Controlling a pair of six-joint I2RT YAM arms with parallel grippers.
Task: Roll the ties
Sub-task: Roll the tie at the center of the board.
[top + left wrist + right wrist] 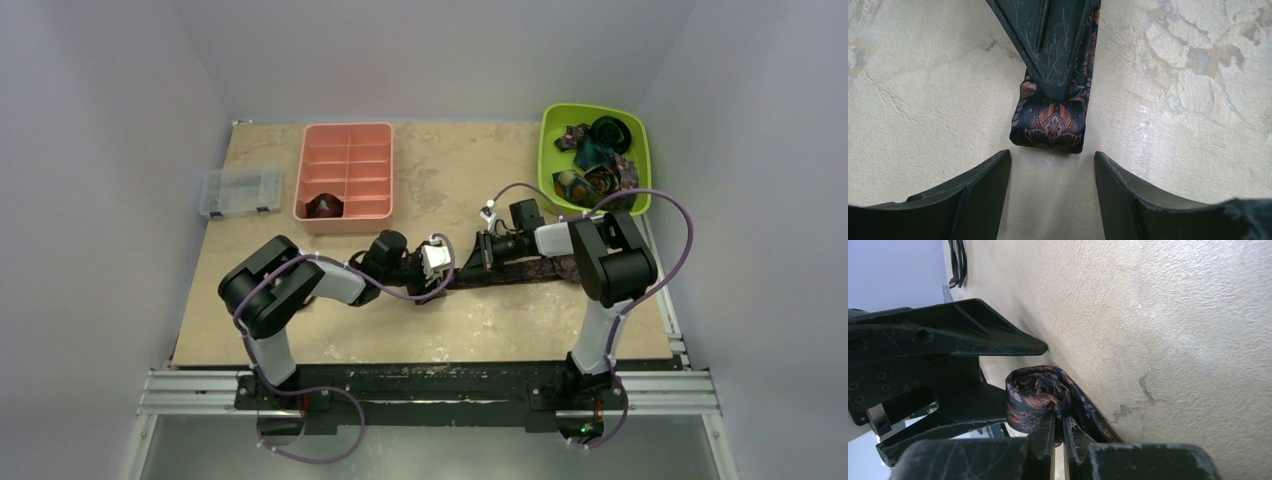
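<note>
The right pincer (pixel 1058 424) is clamped on the coiled end of the dark patterned tie (pixel 1040 392), fingers almost together with the fabric nipped between them. That coil sits on the worktop (pixel 1173 340) near the middle. In the overhead view the rest of the tie runs flat as a strip toward the right arm's side.

Facing it, the left pincer (pixel 1053 159) hangs just beside the coil with its jaws apart. Nothing lies between them but bare worktop, and the fingertips are not touching the fabric. From above, the two pincers come nose to nose over the tie's end.

At the far side, a pink tray (pixel 368 165) holds one rolled tie (pixel 323 205) in its near-left compartment. A green tub (pixel 593 108) at the far right carries several rolled ties (pixel 598 160). A clear box (pixel 240 190) lies left of the tray.
</note>
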